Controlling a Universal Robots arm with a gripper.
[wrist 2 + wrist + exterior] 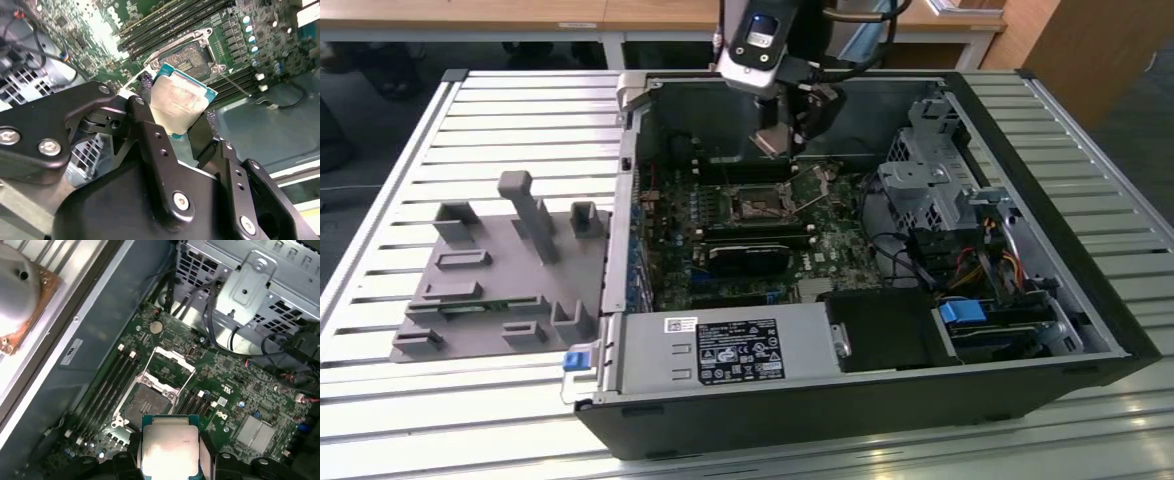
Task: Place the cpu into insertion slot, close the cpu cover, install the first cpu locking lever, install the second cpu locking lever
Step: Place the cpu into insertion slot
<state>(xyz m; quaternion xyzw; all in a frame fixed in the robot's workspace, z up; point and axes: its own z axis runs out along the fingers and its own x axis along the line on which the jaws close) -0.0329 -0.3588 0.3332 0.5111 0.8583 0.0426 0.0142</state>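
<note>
Between the two black fingers (pixel 147 130) of my claw (pixel 176 127) sits the chip (pixel 180 100), pinched by opposite edges with its pale metal top showing in both wrist views; the claw is closed on it. I am hanging inside the open computer case (pixel 881 400), above the green board (pixel 235 390), and the chip touches nothing but me. The socket (pixel 145 402) lies just beside the chip in the first wrist view, dark in the middle and uncovered. The cover (pixel 172 362), a thin silvery frame, is folded back on the side of the socket away from the chip, so the opening looks free. Long black memory slots (pixel 107 385) run close along one side of the socket. By my reckoning I am at the placing step, with the chip near the socket but not yet over its centre. To do it well, I judge the chip should be flat and square to the socket's rim before it goes down, and it should drop straight, never slide across the contacts. In the second wrist view it looks somewhat tilted against the board, which I would correct. My grip should stay light on the edges.
</note>
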